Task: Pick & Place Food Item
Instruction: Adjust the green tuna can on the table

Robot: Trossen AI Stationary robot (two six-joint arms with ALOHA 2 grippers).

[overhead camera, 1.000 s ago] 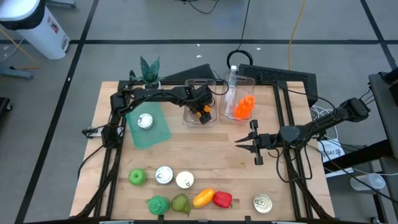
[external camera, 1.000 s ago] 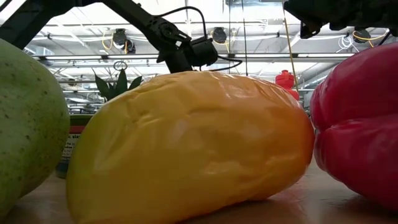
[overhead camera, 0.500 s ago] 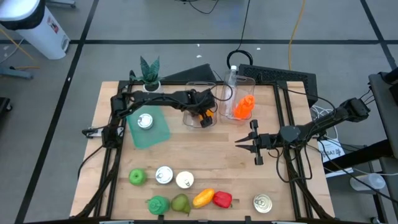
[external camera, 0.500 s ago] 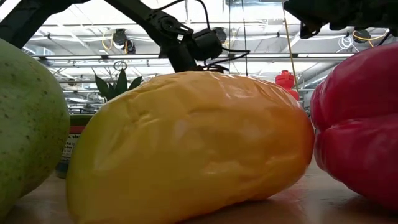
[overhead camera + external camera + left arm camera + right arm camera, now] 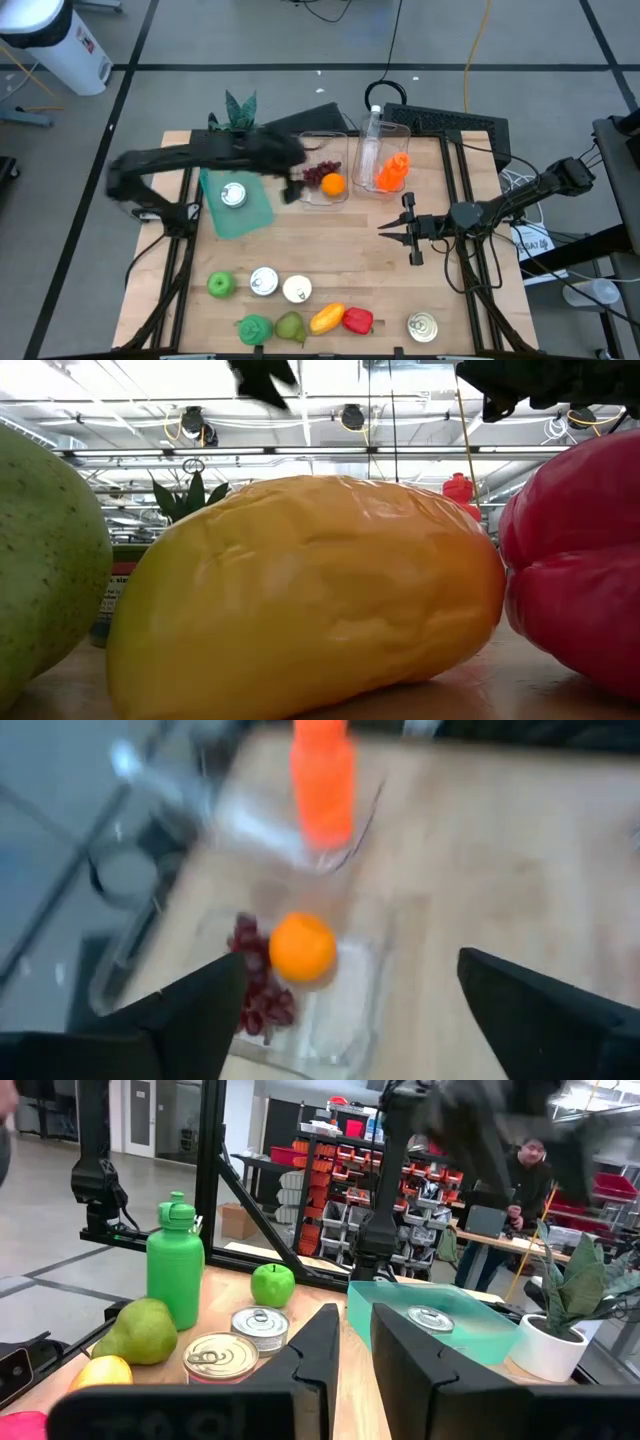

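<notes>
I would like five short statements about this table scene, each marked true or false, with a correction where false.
1. The orange lies in the clear bin. True.
2. The grapes lie on the teal tray. False: they lie in the clear bin beside the orange.
3. The left tool is open and holds nothing. True.
4. The right tool is clamped on the red pepper. False: it is shut but empty, apart from the pepper.
5. A can sits on the teal tray. True.
</notes>
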